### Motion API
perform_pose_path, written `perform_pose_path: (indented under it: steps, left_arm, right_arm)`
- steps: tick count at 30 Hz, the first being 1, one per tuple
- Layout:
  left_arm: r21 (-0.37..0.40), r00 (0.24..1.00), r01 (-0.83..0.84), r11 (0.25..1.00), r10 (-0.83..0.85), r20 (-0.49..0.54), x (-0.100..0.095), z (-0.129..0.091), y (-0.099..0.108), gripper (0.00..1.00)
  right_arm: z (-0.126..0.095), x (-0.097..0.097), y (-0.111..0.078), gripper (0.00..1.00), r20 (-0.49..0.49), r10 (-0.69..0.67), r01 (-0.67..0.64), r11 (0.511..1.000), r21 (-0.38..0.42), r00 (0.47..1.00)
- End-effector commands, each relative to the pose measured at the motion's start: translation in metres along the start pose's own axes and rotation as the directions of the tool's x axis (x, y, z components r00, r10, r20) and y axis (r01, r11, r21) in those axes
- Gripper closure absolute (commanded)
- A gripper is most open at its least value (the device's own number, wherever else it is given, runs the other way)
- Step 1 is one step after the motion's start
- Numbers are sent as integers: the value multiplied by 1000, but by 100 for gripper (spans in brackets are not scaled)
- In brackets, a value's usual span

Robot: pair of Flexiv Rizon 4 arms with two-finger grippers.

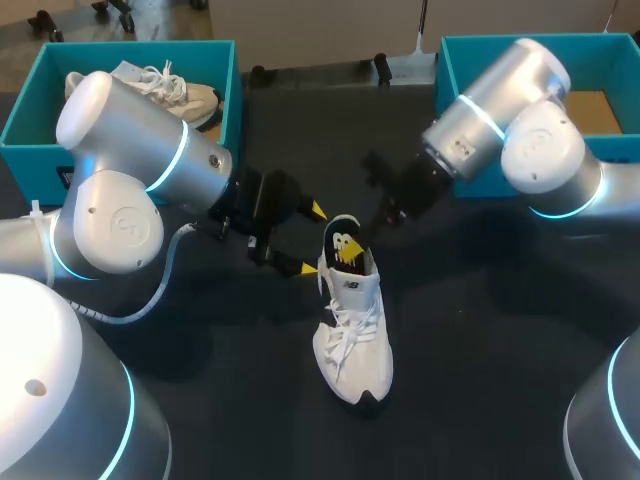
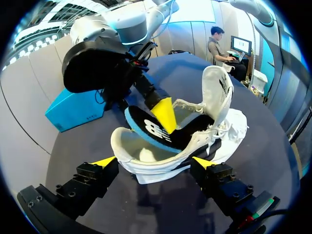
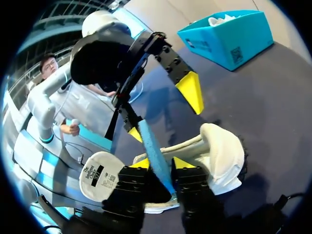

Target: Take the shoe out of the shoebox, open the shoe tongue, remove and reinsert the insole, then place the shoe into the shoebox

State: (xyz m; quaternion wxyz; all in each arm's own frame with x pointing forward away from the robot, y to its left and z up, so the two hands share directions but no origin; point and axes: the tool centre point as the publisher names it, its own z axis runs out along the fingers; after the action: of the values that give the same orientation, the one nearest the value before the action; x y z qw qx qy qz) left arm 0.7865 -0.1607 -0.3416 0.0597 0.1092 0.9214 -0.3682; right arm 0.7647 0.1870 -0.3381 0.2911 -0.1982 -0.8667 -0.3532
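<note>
A: Nearest us first. Where's the shoe?
B: White shoe sits mid-counter, sole down. Dark toe points twd the near edge, heel twd the far edge. Laces lie slack over the front.
A: Tongue?
B: In our left wrist view the tongue stands up & back, off the opening.
A: Insole?
B: Insole has a black top w/ a blue edge & is part out. Its front end is down inside the shoe, its back end is lifted above the heel.
A: Our right pincer?
B: Right pincer is narrow, both yellow tips pinching the insole's edge from 2 sides, just over the heel opening. Our right arm comes in from the far right corner.
A: And the left pincer?
B: Left pincer is spread wide & holds nothing. It sits at the heel end on the shoe's left side, one tip beside the heel's flank, the other past the heel's back. Whether either tip touches the shoe, we can't tell. Our left arm comes in from the left edge.
A: Farther back?
B: Far left corner has a teal shoebox w/ a 2nd light shoe inside. Far right corner has another teal box, brown bottom showing, partly behind our right arm.
</note>
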Motion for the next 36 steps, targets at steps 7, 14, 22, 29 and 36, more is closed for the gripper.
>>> perform_pose_path:
  steps: [7, 14, 22, 29, 36]
  left_arm:
    - [-2, 1000, 0, 1000, 0, 1, 1, 1, 0, 0]
    - [-2, 1000, 0, 1000, 0, 1, 1, 1, 0, 0]
    - [-2, 1000, 0, 1000, 0, 1, 1, 1, 0, 0]
    - [-2, 1000, 0, 1000, 0, 1, 1, 1, 0, 0]
    - [-2, 1000, 0, 1000, 0, 1, 1, 1, 0, 0]
  right_arm:
    - [-1, -6, 6, 100, -69, 154, -151, 987, 50, 986]
    - [3, -6, 2, 100, -104, 243, -232, 967, 110, 965]
    - [14, -3, -16, 100, -115, 311, -290, 942, 171, 943]
    - [15, 0, -23, 100, -96, 332, -311, 932, 185, 938]
    - [8, 2, -17, 69, -30, 285, -278, 950, 141, 958]
